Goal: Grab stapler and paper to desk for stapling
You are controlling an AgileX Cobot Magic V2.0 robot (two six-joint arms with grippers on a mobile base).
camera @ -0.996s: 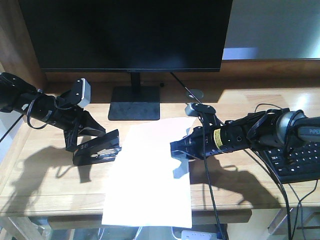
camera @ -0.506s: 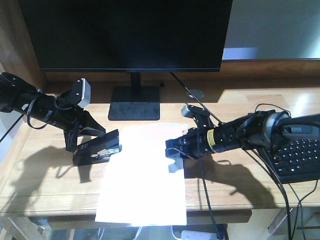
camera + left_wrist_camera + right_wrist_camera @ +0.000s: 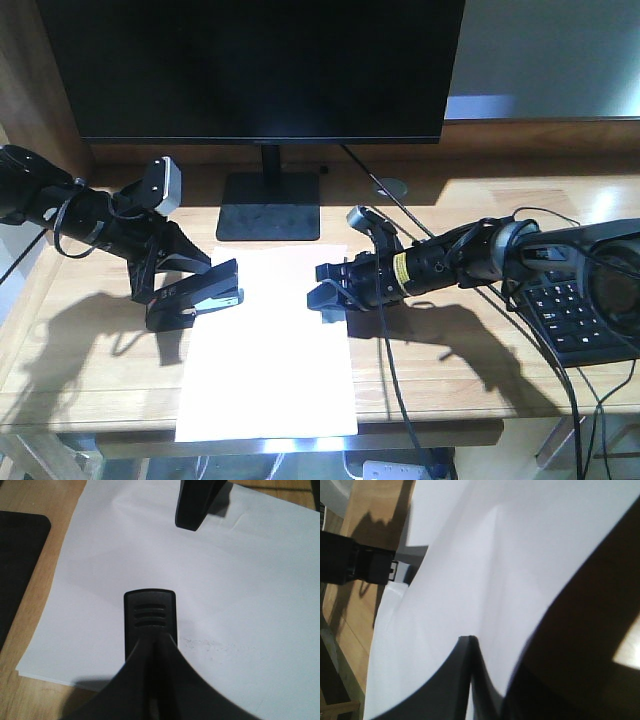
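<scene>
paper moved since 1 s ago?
Yes. The paper has slid left relative to the monitor stand, toward the stapler, with the right gripper on its edge.

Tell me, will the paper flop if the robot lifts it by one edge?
Probably floppy: in the right wrist view the paper already bows up beside the right gripper. Likely very light and easy to slide too, since it is one thin sheet lying flat on the smooth desk, with its front edge past the rim.
</scene>
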